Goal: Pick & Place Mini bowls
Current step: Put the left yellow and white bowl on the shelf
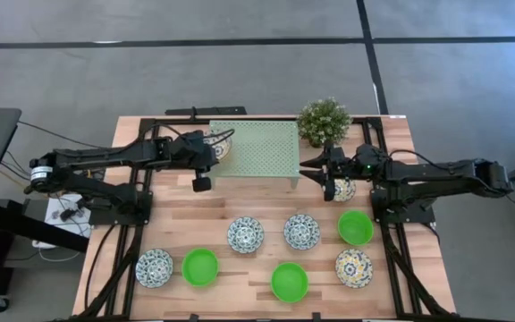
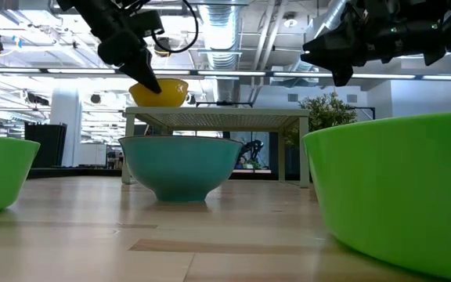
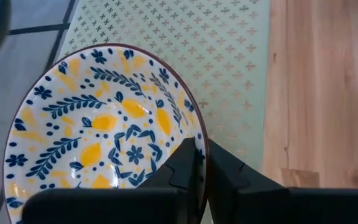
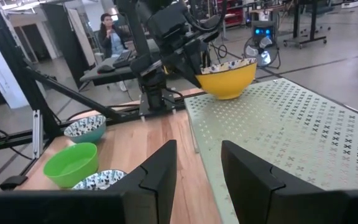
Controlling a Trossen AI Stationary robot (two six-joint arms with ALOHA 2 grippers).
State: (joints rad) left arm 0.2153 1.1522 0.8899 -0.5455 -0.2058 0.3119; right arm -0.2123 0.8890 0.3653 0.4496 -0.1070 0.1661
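Note:
My left gripper [image 1: 211, 148] is shut on a mini bowl [image 3: 98, 137], white inside with a yellow-blue floral pattern and yellow outside [image 4: 229, 78]. It holds the bowl at the left end of the raised green perforated platform [image 1: 257, 148]. My right gripper [image 1: 317, 170] is open and empty, high at the platform's right end. A patterned bowl [image 1: 345, 190] sits on the table partly under it. Several more bowls stand on the near half of the table: green ones [image 1: 199, 266], [image 1: 290, 281], [image 1: 355, 227] and patterned ones [image 1: 245, 234], [image 1: 301, 231], [image 1: 154, 267], [image 1: 354, 267]. My left gripper holds the bowl by its rim [image 3: 202, 138], one finger [image 3: 182, 158] inside the bowl and one finger [image 3: 229, 169] outside. The fingers slant down from the table's left side. The bowl stays upright, with its base at the platform's surface [image 2: 159, 102]. I cannot tell whether the base rests on the platform.
A small potted green plant [image 1: 324, 121] stands at the platform's far right corner, close to my right gripper. In the low view a teal bowl [image 2: 180, 166] and green bowls [image 2: 398, 188] stand close to the camera. A person [image 4: 110, 34] shows in the room beyond the table.

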